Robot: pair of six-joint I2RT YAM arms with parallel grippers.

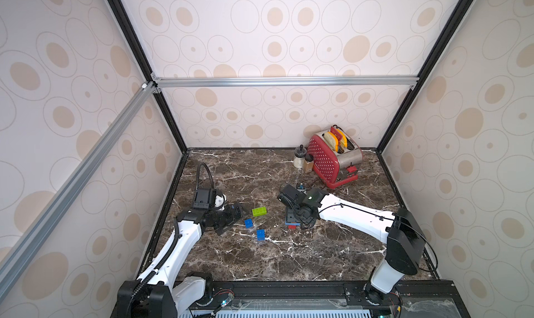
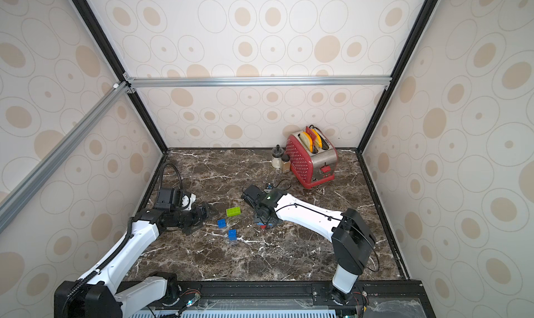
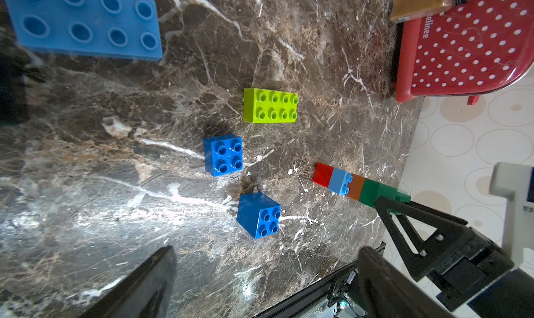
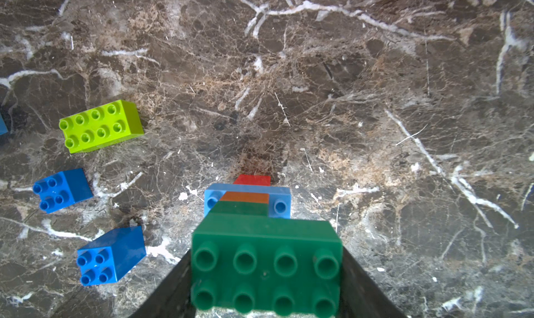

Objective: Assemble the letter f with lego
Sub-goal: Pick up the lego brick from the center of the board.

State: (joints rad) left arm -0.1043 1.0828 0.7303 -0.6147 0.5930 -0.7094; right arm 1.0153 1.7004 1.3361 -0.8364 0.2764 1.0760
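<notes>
My right gripper [image 4: 265,258] is shut on the dark green oblong brick [image 4: 265,273] that tops a lego stack [image 3: 356,188]. Below that brick come dark green, orange, a light blue oblong and red at the far end, down by the table. In both top views the stack [image 1: 291,223] stands under the right gripper [image 1: 290,214]. A lime green oblong brick [image 1: 259,211] and two blue square bricks [image 1: 248,223] [image 1: 261,234] lie loose between the arms. My left gripper [image 3: 267,258] [image 1: 234,219] stands open and holds nothing, just left of them. A blue oblong brick [image 3: 83,22] lies close beside it.
A red dotted toaster [image 1: 329,160] stands at the back right with two small jars [image 1: 299,157] beside it. A thin black cable [image 1: 309,183] trails on the marble table [image 1: 289,258] behind the right gripper. A black rail [image 1: 289,287] runs along the table's front edge.
</notes>
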